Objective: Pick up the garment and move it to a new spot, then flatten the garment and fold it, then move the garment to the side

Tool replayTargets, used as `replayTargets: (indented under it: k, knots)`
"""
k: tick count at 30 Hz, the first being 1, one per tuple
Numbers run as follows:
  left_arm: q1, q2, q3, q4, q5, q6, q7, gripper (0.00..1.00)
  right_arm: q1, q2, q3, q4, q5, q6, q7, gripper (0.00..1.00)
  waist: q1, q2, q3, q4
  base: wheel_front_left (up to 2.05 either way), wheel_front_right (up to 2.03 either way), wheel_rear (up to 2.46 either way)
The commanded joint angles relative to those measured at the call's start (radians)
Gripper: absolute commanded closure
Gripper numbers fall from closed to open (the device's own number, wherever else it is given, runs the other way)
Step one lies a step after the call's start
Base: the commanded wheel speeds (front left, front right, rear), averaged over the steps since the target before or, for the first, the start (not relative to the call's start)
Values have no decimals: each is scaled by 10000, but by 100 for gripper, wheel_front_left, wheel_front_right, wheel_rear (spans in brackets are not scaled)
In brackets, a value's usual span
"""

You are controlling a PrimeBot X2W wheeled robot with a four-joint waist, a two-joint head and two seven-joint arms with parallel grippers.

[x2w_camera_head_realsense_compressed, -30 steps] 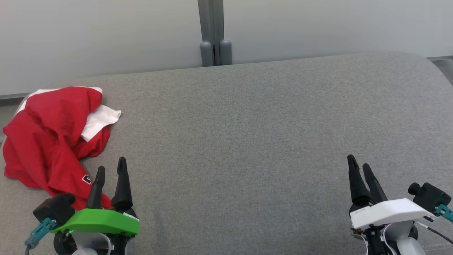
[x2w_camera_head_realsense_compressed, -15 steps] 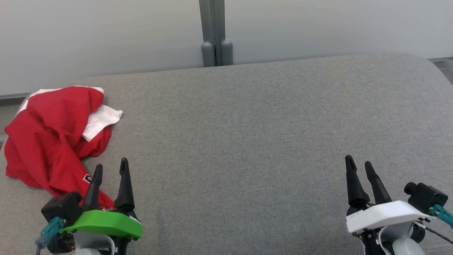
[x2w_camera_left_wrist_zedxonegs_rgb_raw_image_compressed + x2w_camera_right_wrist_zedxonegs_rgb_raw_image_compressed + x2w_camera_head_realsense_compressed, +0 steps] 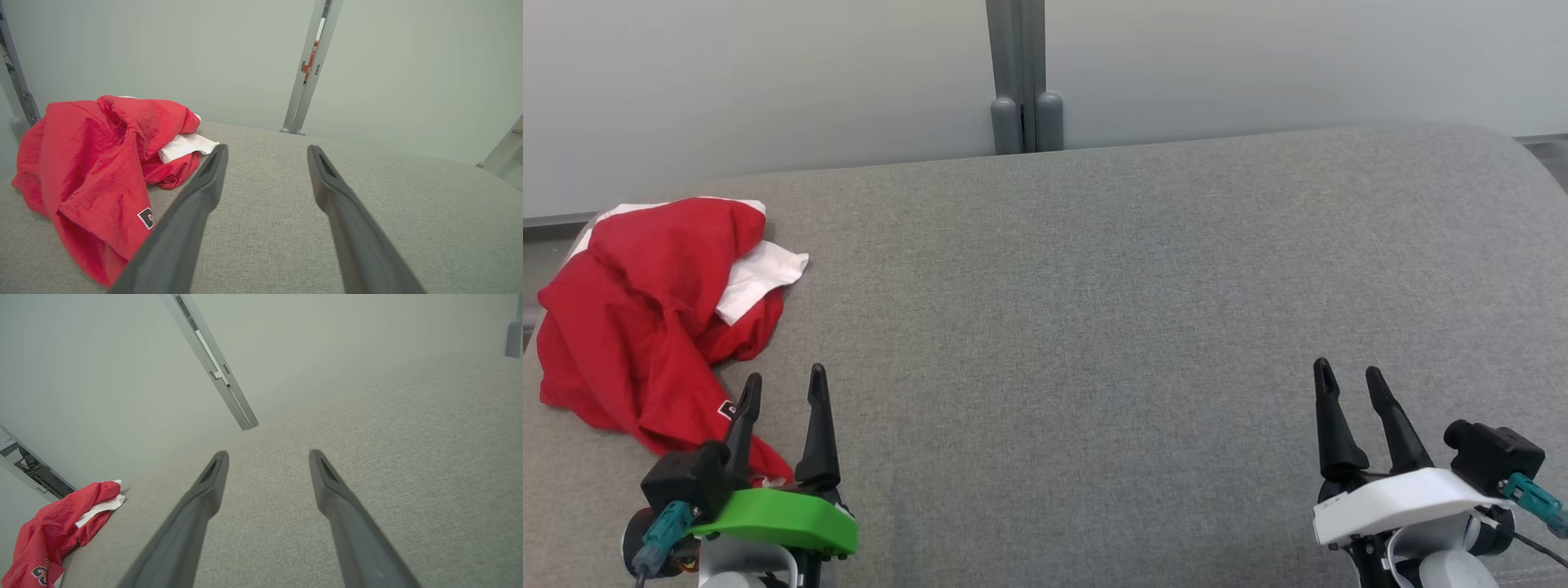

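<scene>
On the padded surface (image 3: 1094, 269), at its left edge and toward the far side: the garment (image 3: 637, 327), heaped, one lobe trailing nearward. Just right of that near lobe, at the near left: the left gripper (image 3: 785, 374), fingers pointing far; touching the cloth or not, impossible to tell. At the near right, well apart from the garment: the right gripper (image 3: 1346, 367), over bare surface. Behind the far edge: a wall (image 3: 768, 82), an upright post (image 3: 1017, 73) at its middle

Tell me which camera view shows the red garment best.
The left wrist view: the garment is near and large there, with folds, white part and logo patch clear. The head view shows the crumpled heap from above, its near edge behind the left gripper. The right wrist view shows it small, cut by the corner.
</scene>
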State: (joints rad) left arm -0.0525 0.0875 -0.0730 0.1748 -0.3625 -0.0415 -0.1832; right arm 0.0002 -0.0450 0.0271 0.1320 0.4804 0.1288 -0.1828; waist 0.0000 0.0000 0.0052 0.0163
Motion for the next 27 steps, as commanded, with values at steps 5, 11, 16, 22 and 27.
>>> replayTargets:
  k: [5, 11, 16, 22, 27]
  knots:
    - [36, 123, -77, -28, 601, 87, -179, 0, 112, -61, 58, -106, -605, 29, -181, 0, 0, 0, -21, 8, 0, 0, 0]
    - [16, 157, -149, 51, 1134, 137, -319, 0, 139, -64, 95, -158, -1092, 29, -289, 0, 0, 0, -16, 25, 0, 0, 0]
    - [-3, 154, -202, 155, 1453, 162, -409, 0, 166, -66, 121, -163, -1437, 30, -388, 0, 0, 0, -37, 44, 0, 0, 0]
    - [-4, 105, -232, 241, 1725, 82, -532, 0, 207, -67, 175, -178, -1831, 31, -514, 0, 0, 0, -80, 64, 0, 0, 0]
    - [25, 104, -290, 441, 1973, 69, -616, 0, 239, -69, 206, -187, -2179, 31, -609, 0, 0, 0, -129, 74, 0, 0, 0]
